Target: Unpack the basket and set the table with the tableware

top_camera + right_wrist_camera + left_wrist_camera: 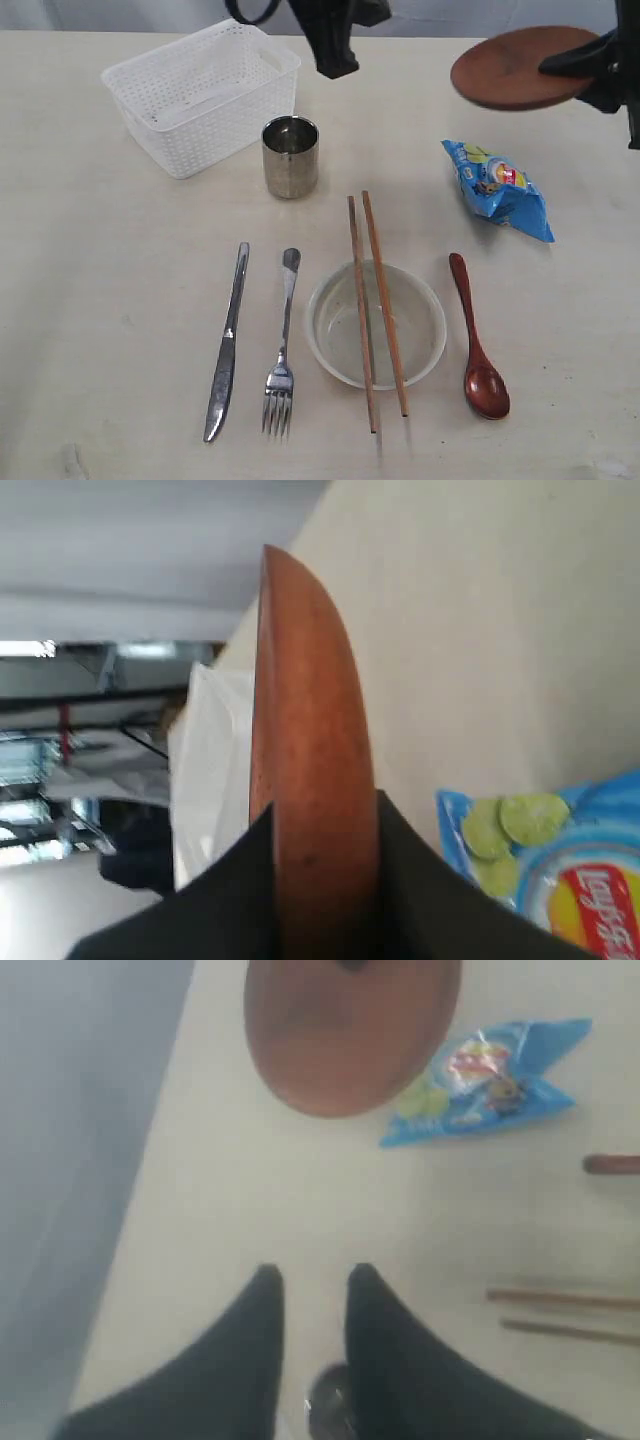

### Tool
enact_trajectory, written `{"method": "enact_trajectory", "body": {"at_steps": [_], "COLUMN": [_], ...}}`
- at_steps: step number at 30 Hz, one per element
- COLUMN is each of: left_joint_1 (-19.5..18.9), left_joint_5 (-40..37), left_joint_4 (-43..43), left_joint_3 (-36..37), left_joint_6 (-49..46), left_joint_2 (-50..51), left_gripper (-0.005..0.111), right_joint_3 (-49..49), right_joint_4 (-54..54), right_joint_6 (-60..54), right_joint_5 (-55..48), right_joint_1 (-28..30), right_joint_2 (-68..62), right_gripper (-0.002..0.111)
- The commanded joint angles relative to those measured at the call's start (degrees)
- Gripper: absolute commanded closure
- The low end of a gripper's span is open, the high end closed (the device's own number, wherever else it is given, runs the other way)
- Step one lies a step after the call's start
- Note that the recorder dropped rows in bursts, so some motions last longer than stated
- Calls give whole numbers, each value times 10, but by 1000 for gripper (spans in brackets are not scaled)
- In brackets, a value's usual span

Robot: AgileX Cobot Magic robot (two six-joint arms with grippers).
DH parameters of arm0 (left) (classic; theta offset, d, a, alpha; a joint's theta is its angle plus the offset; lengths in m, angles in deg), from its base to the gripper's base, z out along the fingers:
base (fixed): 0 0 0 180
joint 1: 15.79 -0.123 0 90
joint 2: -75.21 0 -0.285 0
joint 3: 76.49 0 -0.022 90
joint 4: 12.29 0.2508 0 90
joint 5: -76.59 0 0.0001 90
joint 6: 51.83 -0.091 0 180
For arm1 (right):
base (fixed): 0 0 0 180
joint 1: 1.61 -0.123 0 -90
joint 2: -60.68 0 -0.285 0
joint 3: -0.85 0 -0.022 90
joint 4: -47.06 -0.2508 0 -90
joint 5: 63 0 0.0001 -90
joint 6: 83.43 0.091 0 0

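Two chopsticks (pixel 385 305) lie side by side across the cream bowl (pixel 376 325), their near tips sticking out past its rim above the table (pixel 100 300). Left of the bowl in the exterior view we see the fork (pixel 283 345) just beside it and the knife (pixel 227 345) farther out. Right of the bowl lies the red-brown spoon (pixel 486 390).

Behind the bowl and a little left, the steel cup (pixel 290 157) stands upright. Behind it to the right lies the blue snack bag (pixel 497 187). Farther back-left of the bowl sits the white basket (pixel 230 125).

Well behind the bowl, the left gripper (pixel 335 60) (pixel 312 1280) hangs with its fingers a little apart, holding nothing. Far back-right of the bowl, the right gripper (pixel 590 68) (pixel 315 820) is clamped on the edge of the brown saucer (pixel 520 67), holding it in the air above the table.
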Motion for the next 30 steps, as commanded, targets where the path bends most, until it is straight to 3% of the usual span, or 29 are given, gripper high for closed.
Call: {"method": "enact_trajectory", "body": {"at_steps": [1, 5, 10, 15, 21, 25, 30], "left_joint_1": [-30, -68, -94, -97, -97, -97, -97], "left_joint_5": [-124, -148, -126, 26, 245, 288, 288], "left_joint_4": [-24, -65, -109, -152, -220, -221, -221], "left_joint_3": [0, 0, 15, 150, 380, 461, 489], "left_joint_6": [45, 81, 103, 105, 106, 106, 106], "left_joint_2": [-40, -77, -121, -201, -332, -395, -442], "left_gripper": [107, 107, 107, 107, 107, 107, 107], "right_joint_3": [0, 0, 17, 74, 125, 152, 181], "right_joint_4": [81, 86, 123, 190, 228, 241, 247], "right_joint_6": [13, 13, 37, 78, 95, 107, 110], "right_joint_5": [-16, 10, 78, 62, 40, 26, 12], "right_joint_1": [-42, -101, -159, -169, -169, -178, -195], "right_joint_2": [12, 12, 1, -36, -76, -109, -143], "right_gripper": [109, 109, 109, 109, 109, 109, 109]}}
